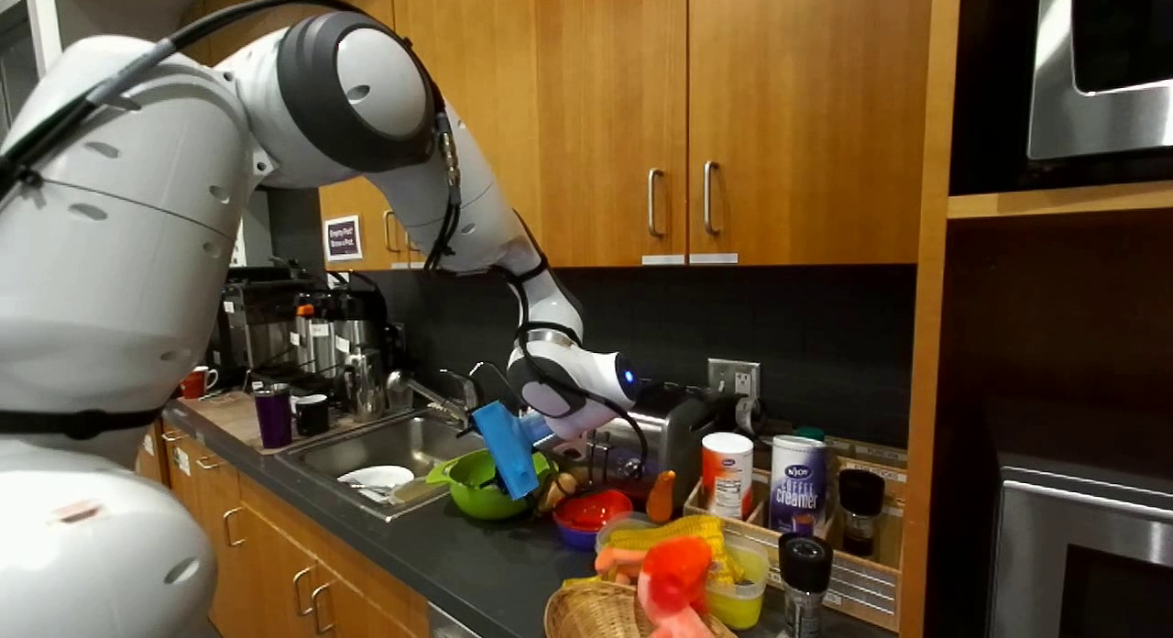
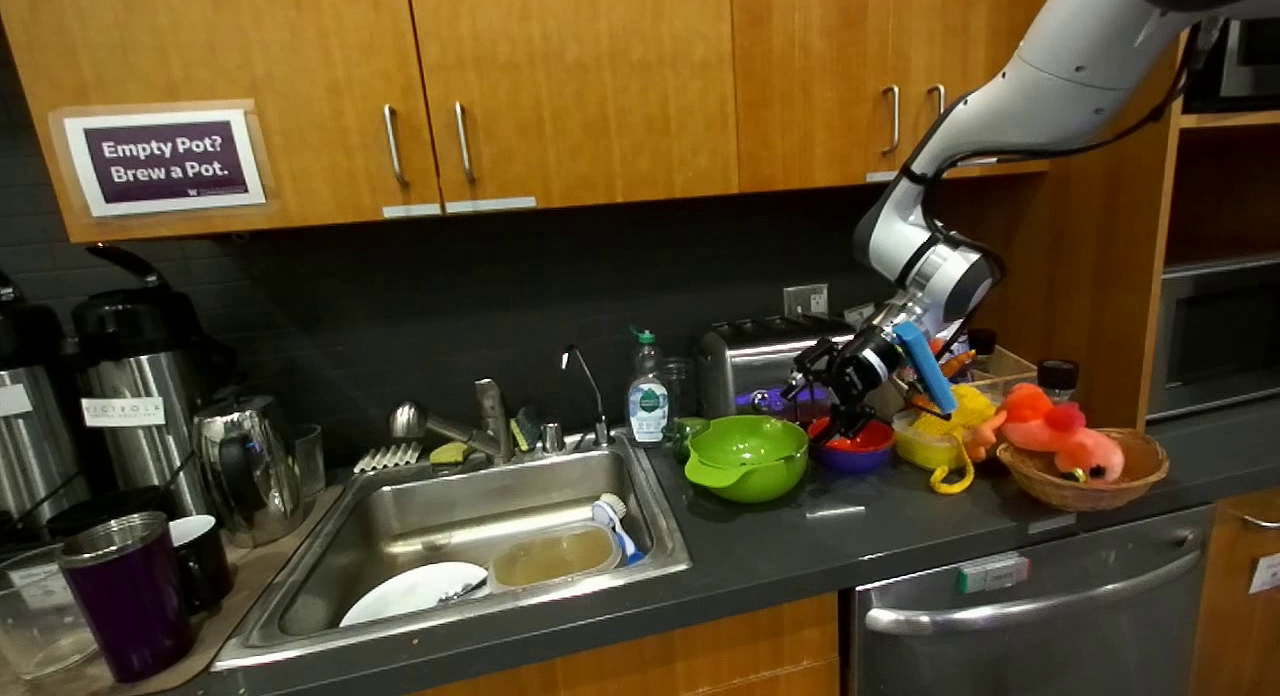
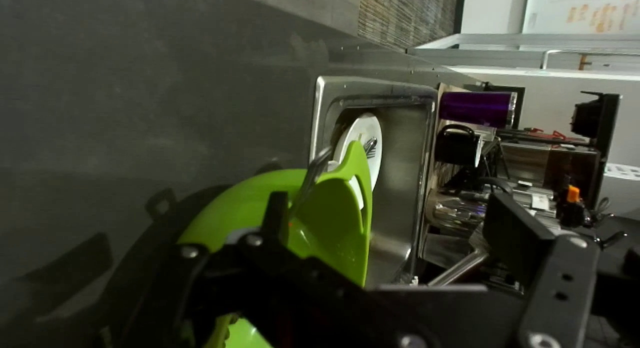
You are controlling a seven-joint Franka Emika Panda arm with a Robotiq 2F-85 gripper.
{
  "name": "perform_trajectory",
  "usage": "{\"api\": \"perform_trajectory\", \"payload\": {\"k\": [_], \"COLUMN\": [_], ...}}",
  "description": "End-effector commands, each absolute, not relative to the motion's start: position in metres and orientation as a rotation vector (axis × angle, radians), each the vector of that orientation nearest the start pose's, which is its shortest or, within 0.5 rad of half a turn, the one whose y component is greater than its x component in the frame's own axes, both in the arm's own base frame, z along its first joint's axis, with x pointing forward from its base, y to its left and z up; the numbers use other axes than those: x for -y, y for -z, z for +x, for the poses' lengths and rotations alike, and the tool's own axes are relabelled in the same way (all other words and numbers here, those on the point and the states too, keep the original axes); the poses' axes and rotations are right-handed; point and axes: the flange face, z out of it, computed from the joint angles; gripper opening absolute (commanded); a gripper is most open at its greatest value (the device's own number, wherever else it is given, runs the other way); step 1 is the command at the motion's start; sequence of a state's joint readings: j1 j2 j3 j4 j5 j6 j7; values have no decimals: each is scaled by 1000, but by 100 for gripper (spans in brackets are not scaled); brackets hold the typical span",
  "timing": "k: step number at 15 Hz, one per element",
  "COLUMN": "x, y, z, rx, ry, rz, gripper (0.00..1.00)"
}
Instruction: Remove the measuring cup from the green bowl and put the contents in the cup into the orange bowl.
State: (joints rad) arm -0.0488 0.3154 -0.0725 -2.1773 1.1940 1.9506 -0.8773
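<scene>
green bowl [image 3: 332, 213] part-hidden by tool [image 3: 395, 223], arm [image 2: 1045, 106] cropped

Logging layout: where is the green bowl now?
In an exterior view, the green bowl stands on the counter between the sink, left, and the orange bowl, right.

A steel sink [image 2: 425, 536] set into the dark desk [image 2: 740, 566] holds a white plate [image 2: 400, 591] and a dish brush [image 2: 611, 527], with a purple tumbler [image 2: 125, 606] and a black mug [image 2: 203, 571] beside it and a soap bottle [image 2: 648, 406] near a toaster [image 2: 745, 361]. Further along, a woven basket [image 2: 1045, 481] bears an orange-pink plush toy [image 2: 1075, 444], and a coffee creamer canister [image 1: 797, 487] stands in a wooden box [image 1: 866, 578]. A sign [image 2: 165, 164] on the cabinet [image 2: 310, 66] reads "Empty Pot? Brew a Pot."
</scene>
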Motion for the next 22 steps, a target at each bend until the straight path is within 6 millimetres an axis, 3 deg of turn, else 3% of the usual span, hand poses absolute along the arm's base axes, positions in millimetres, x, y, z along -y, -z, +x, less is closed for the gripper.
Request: {"api": "perform_trajectory", "payload": {"k": [1,12,22], "x": [1,-1,-4], "y": [-237,-235,-216], "z": [531,530,512], "rx": [-51,-51,-53], "ry": [35,26,0], "rz": [-2113,-2110,-2116], "gripper": [100,100,100]}}
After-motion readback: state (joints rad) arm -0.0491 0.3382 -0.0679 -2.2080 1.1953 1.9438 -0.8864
